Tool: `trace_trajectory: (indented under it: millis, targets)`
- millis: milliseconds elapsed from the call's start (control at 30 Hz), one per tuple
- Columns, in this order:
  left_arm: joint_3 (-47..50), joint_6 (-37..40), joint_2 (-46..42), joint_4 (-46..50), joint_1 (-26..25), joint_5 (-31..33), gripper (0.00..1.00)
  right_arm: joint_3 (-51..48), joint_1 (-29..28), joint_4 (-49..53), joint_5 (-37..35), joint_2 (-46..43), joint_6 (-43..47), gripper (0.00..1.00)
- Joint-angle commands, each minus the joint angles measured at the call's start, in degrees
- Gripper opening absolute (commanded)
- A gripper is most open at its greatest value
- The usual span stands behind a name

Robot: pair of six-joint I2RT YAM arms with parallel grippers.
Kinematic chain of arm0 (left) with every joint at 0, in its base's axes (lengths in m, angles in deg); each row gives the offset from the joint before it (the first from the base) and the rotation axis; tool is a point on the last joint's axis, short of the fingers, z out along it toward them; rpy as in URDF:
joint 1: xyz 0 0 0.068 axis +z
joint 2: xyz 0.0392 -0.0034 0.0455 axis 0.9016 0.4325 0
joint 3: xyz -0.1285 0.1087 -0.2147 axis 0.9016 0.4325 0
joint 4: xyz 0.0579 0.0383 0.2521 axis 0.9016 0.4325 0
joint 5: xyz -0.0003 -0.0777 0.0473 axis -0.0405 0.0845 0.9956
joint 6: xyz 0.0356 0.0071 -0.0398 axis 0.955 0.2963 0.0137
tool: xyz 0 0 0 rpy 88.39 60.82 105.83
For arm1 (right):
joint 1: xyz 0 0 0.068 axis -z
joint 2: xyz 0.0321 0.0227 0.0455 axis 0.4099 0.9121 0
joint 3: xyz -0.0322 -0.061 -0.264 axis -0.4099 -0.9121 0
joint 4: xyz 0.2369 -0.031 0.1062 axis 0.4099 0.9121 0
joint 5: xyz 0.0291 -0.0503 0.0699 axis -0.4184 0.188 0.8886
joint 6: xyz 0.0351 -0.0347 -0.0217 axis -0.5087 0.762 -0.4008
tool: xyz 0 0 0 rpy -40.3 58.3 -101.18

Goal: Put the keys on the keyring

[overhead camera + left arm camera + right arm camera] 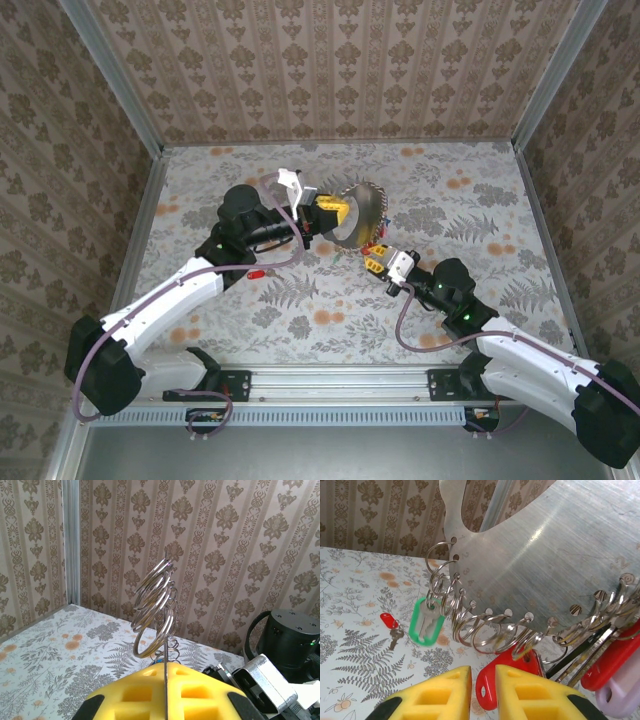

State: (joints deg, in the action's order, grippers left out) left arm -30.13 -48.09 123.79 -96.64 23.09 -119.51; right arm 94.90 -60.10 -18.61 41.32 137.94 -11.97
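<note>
Clamping the metal disc [545, 555] edge-on, the left gripper [165, 667] has jaws tight on it, arm reaching toward 1 o'clock. Split rings [485, 630] line the disc's rim, and a green key [426, 622] hangs at its 7 o'clock. The right gripper [482, 672] reaches toward 11 o'clock with narrow jaws framing a red key [507, 677]; I cannot tell if they pinch it. Another red key [390, 622] lies on the tabletop [355, 590] at 8 o'clock. Disc stampings are too faint to read

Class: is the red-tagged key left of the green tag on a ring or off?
Off: the red-tagged key lies alone on the table, apart from the rings on the metal disc.
</note>
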Motion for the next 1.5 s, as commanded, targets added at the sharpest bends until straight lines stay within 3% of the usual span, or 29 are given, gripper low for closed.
trace_trajectory:
  millis: [0,567,900,1467]
  targets:
    - [-2.5,1.4,-2.0,-3.5,-0.3,0.1,0.00,-0.7,-0.3,-2.7,-0.2,-0.3,0.7,0.22]
    - [-2.1,2.3,-2.5,-2.7,-0.6,0.1,0.00,-2.2,-0.2,-3.0,-5.4,-4.4,1.5,0.26]
    - [-1.8,3.3,-3.4,-2.7,-0.6,-0.6,0.00,-1.6,-0.2,-3.9,-4.9,-5.0,0.9,0.27]
    - [-1.5,3.8,-4.1,-2.4,-0.6,-1.4,0.00,1.5,-0.3,-7.9,-2.7,-2.6,-1.5,0.16]
